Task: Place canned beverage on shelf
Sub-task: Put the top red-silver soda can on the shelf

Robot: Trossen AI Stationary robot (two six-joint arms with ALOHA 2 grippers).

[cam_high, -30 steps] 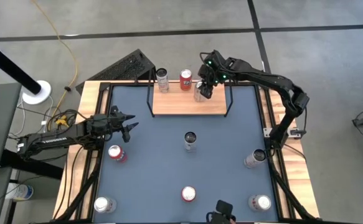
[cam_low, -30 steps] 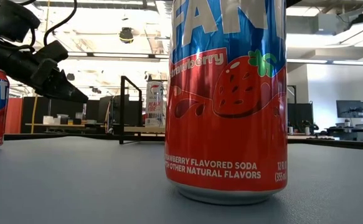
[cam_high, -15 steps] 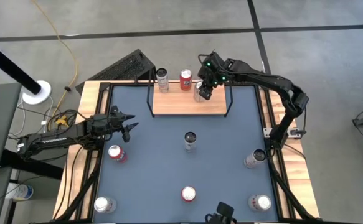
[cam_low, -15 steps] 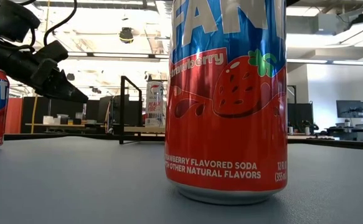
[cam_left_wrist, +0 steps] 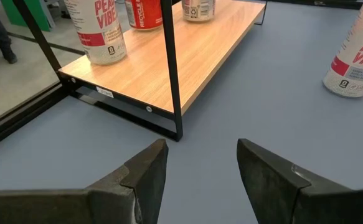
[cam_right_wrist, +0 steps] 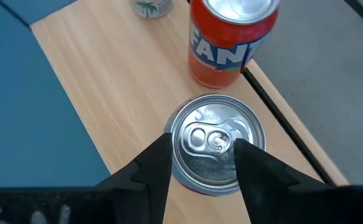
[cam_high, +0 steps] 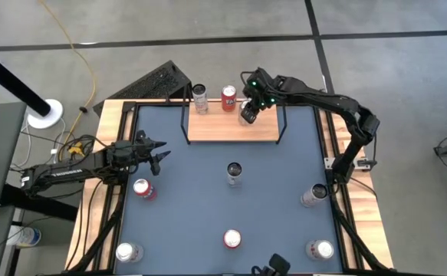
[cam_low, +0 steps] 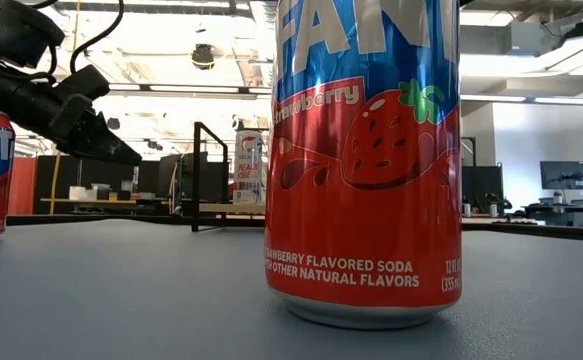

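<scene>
High view: the right gripper (cam_high: 248, 110) reaches over the far side of the blue table (cam_high: 200, 207), its fingers part open just over the top of a silver-topped can (cam_right_wrist: 213, 148) that stands on the shelf (cam_high: 231, 128), a light-wood board on a black wire frame. In the right wrist view that can sits just beside an orange Fanta can (cam_right_wrist: 233, 38), near the board's far edge. A white can (cam_high: 199, 97) stands at the other end of the same row on the board. The left gripper (cam_high: 156, 153) hangs above the table's left side, fingers apart and holding nothing, pointed towards the shelf. More cans stand scattered on the table, among them a tall white one (cam_high: 234, 173) in the middle and a strawberry Fanta can (cam_low: 369, 160) close to the low camera.
</scene>
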